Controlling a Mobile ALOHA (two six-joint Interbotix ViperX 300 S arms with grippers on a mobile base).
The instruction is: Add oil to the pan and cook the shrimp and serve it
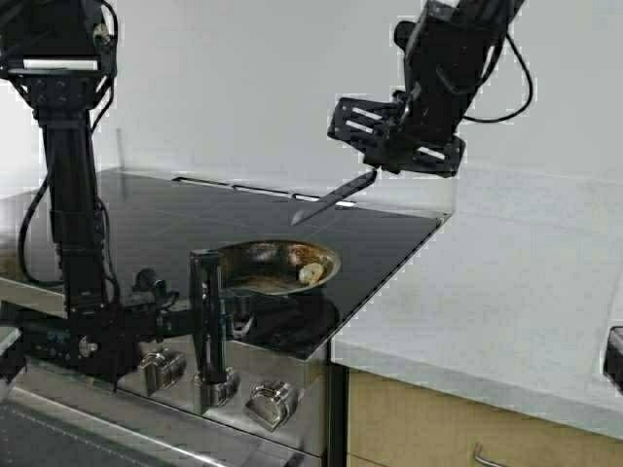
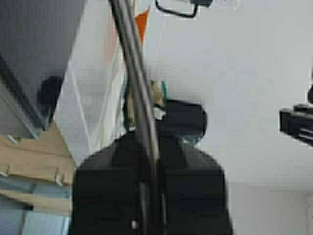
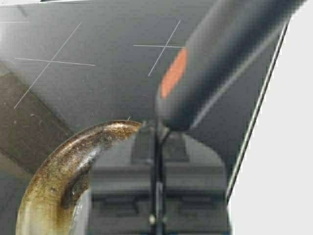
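R gripper (image 1: 394, 146) clamps spatula (image 1: 333, 197), raised at pan's (image 1: 275, 265) 1 o'clock. L gripper (image 1: 209, 311) grips pan handle; shrimp (image 1: 311, 273) partly rim-hidden.

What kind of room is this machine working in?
Most likely a kitchen. A steel pan with a shrimp sits on a black glass cooktop with knobs along its front, next to a pale countertop over wooden cabinets.
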